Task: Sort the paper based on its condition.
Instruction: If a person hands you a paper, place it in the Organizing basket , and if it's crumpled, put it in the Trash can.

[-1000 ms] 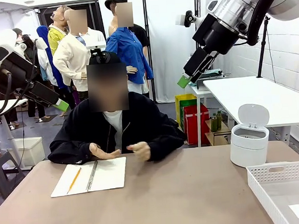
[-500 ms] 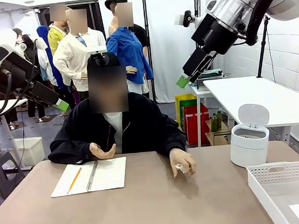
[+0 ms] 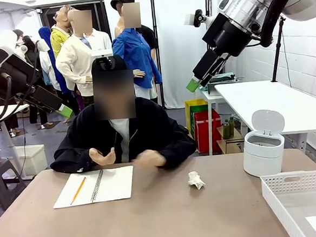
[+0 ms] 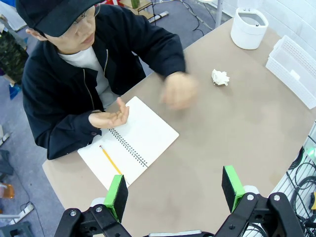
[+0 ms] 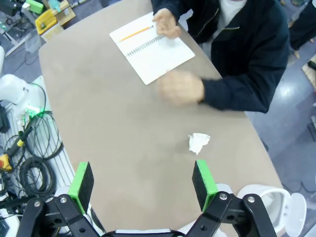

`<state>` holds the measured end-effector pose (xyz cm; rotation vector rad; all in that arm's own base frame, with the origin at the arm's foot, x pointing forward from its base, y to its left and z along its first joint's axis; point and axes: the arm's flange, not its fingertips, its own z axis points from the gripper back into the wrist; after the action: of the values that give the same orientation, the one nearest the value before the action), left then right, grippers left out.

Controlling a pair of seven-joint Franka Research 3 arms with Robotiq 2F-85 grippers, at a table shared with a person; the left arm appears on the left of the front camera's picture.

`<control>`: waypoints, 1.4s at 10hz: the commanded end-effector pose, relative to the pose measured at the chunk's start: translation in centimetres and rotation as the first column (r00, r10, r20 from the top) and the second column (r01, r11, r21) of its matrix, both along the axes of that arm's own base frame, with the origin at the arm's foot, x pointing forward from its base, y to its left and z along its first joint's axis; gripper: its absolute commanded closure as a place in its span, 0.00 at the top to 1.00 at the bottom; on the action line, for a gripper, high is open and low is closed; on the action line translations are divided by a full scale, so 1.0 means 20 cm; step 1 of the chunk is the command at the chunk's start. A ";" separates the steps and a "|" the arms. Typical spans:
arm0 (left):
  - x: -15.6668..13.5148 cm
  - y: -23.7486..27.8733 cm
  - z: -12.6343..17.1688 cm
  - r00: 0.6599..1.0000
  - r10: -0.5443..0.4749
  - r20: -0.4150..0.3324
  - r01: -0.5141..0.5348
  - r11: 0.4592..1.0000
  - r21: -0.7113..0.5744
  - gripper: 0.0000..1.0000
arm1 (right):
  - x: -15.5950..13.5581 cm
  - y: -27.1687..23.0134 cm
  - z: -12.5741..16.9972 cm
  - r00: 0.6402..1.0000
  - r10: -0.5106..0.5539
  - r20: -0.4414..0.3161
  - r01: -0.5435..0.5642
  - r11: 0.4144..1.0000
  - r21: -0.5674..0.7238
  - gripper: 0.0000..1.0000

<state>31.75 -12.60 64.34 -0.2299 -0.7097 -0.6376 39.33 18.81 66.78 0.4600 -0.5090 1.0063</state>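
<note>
A crumpled ball of white paper [image 3: 195,180] lies loose on the brown table, right of centre; it also shows in the left wrist view [image 4: 220,77] and the right wrist view [image 5: 198,142]. An open spiral notebook [image 3: 95,186] of flat paper with a yellow pencil [image 3: 78,190] lies in front of the person. My left gripper [image 4: 174,192] hangs high over the table's near side, open and empty. My right gripper [image 5: 142,185] is also raised high, open, nothing between its pads. In the front view both are up near the picture's sides, left [image 3: 65,111] and right [image 3: 193,85].
A white lidded bin [image 3: 263,146], lid up, stands at the far right. A white slatted basket [image 3: 302,200] sits at the near right corner. The person's one hand [image 3: 102,156] rests palm up by the notebook; the other hand [image 3: 147,160] is blurred near the chest.
The person's hand carried the crumpled paper to the table, left it there, and drew back toward the body. Both arms stayed still.
</note>
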 end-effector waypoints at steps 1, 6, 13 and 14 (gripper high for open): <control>0.00 0.00 0.00 1.000 0.001 0.001 -0.001 1.000 -0.002 1.00 | 0.00 0.00 0.00 1.000 0.002 -0.004 -0.002 1.000 -0.001 1.00; 0.00 0.00 0.00 1.000 0.001 0.001 -0.001 1.000 -0.002 1.00 | 0.18 0.08 -0.15 0.995 -0.027 -0.096 0.023 0.999 -0.049 1.00; 0.00 0.00 0.00 1.000 0.001 0.001 -0.001 1.000 -0.002 1.00 | 0.36 0.22 -0.55 0.971 -0.151 -0.184 0.097 0.957 -0.273 1.00; 0.00 0.00 0.00 1.000 0.001 0.001 -0.001 1.000 -0.002 1.00 | 0.41 0.23 -0.66 0.965 -0.161 -0.208 0.091 0.946 -0.312 1.00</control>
<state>31.74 -12.60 64.34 -0.2299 -0.7098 -0.6377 46.23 22.78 55.09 0.2934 -0.2046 0.8989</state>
